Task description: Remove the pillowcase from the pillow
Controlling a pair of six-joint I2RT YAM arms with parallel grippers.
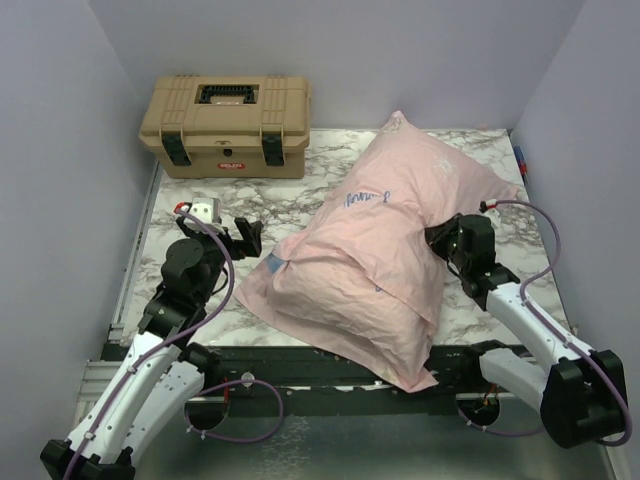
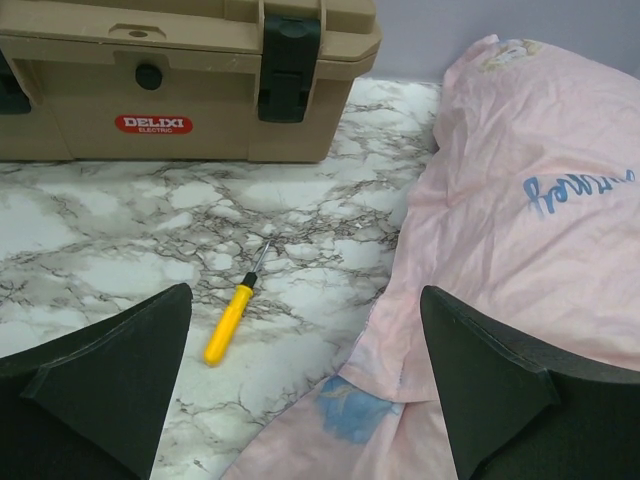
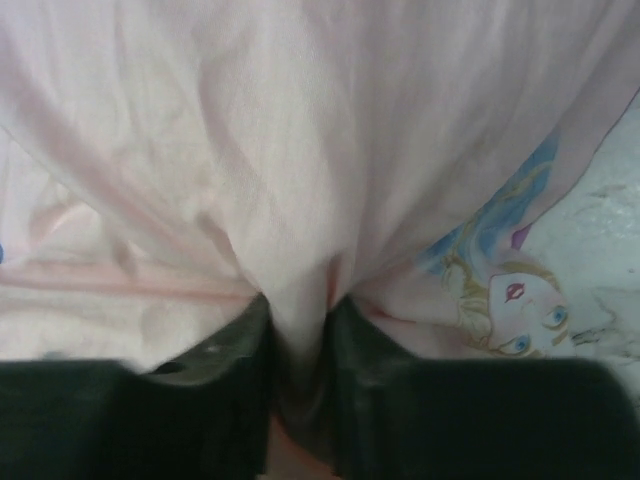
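Pillowcase (image 1: 390,250) lies diagonally across the right half of the marble tabletop (image 1: 290,200). It is plump and full, and its pale pink side shows on most of the surface. The far corner sits just right of the tan toolbox (image 1: 225,125). The near corner droops over the black rail at my edge. The pillow is wholly covered by the fabric, so I can only note that it is inside.

Right end effector (image 3: 298,330): clenched on a pinched fold of the pillowcase. I see the pink cloth bunched tight between the two dark fingers (image 3: 370,380). From above, this arm reaches in at the case's right flank, about midway along its length. A printed princess face (image 3: 515,305) shows to the right of the pinch.

Left end effector (image 2: 305,295): released, jaws spread wide, nothing between them. It hangs above bare marble just left of the pillowcase's near-left edge, apart from the fabric. In the top view it sits beside the case's low left corner, pointing toward the far wall.

Under the left wrist camera I see a yellow-handled screwdriver (image 2: 232,318) lying flat on the tabletop. Its tip points toward the toolbox, and it lies well apart from the box and near the case's edge. Blue script shows on the cloth, unreadable to me.
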